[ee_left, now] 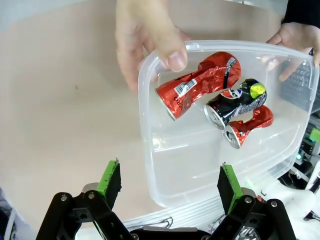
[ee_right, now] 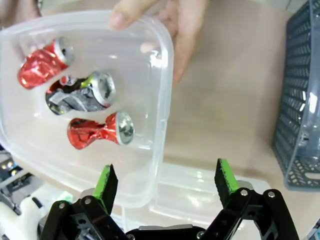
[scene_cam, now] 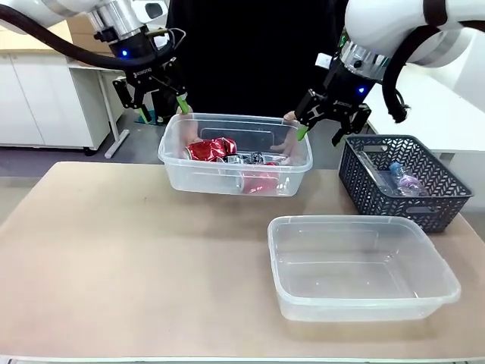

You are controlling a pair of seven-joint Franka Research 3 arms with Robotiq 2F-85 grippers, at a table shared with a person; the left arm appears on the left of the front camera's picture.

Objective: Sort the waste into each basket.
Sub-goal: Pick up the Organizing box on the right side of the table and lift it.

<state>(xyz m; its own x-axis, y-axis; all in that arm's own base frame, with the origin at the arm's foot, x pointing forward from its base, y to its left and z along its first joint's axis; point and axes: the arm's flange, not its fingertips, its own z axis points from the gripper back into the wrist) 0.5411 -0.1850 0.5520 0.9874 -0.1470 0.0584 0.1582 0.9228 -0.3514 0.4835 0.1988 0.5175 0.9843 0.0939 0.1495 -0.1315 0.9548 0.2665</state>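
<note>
- Crushed cans (ee_left: 197, 82), two red and one black-silver, are pictured lying together in a clear tub (scene_cam: 189, 178) gripped at both ends by a person's hands (ee_left: 145, 40) at the far side of the table (scene_cam: 114, 265).
- The left gripper (scene_cam: 163, 110) is shown spread wide and empty above one end of that tub; the right gripper (scene_cam: 320, 129) is likewise parted and empty above the other end.
- In each wrist view the green pads (ee_left: 112, 180) are seen straddling the tub's near rim, not a can; a closing here would be judged likely to seize plastic instead of waste.
- A thumb is curled over the rim close to the big red can; fingers could be pinched if either gripper were lowered at that end.
- The cans lie close together; one could be dragged or tipped out with another, and the crumpled metal may slip between the pads.
- An empty clear tub (scene_cam: 341, 220) is set nearer the robot; a dark lattice basket (scene_cam: 379, 193) stands to its right.
- The held tub is lifted off the table.
- Bottles (scene_cam: 402, 180) in the lattice basket are half hidden by its wall; their number cannot be made out.
</note>
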